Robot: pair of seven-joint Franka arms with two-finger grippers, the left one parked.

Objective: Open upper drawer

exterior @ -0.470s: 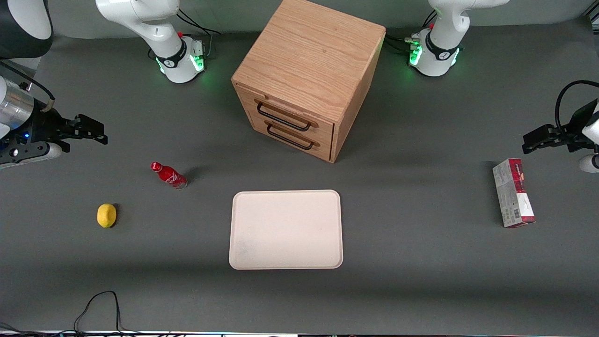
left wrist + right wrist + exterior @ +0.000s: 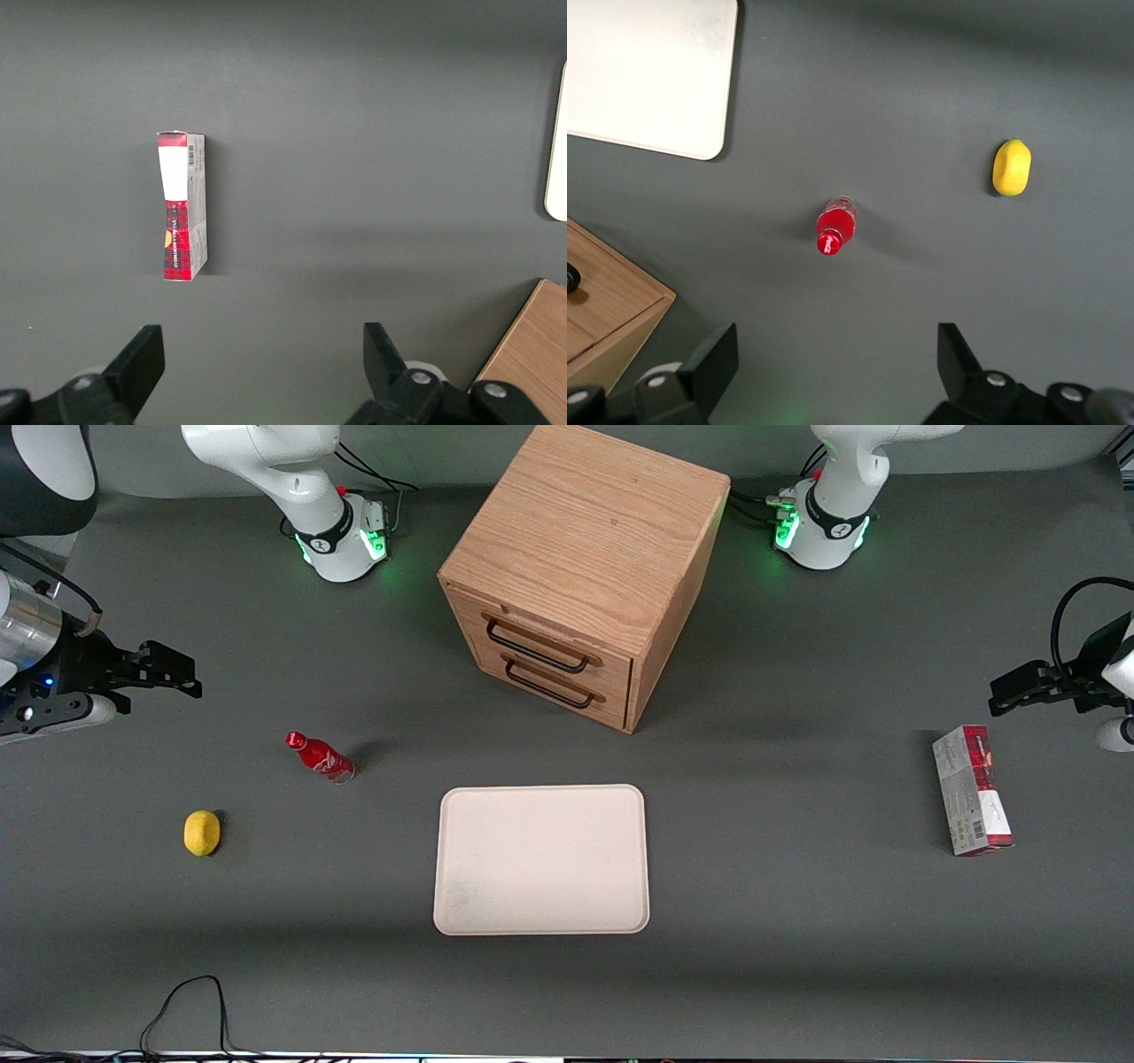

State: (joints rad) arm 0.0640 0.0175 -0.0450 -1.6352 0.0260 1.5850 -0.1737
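The light oak cabinet (image 2: 585, 531) stands at the middle of the table, farther from the front camera than the tray. Its upper drawer (image 2: 554, 638) is shut flush, with its black wire handle (image 2: 536, 648) just above the lower drawer's handle (image 2: 549, 685). My gripper (image 2: 184, 673) hovers open and empty toward the working arm's end of the table, well away from the cabinet. In the right wrist view the gripper (image 2: 833, 359) shows both fingers (image 2: 713, 359) spread wide above the table, with a corner of the cabinet (image 2: 607, 301) in sight.
A red bottle (image 2: 319, 755) stands between my gripper and the cabinet, with a yellow lemon (image 2: 202, 833) nearer the front camera. A white tray (image 2: 540, 859) lies in front of the drawers. A red-and-grey box (image 2: 970, 790) lies toward the parked arm's end.
My gripper has not moved. Both drawers stay shut and nothing else has moved.
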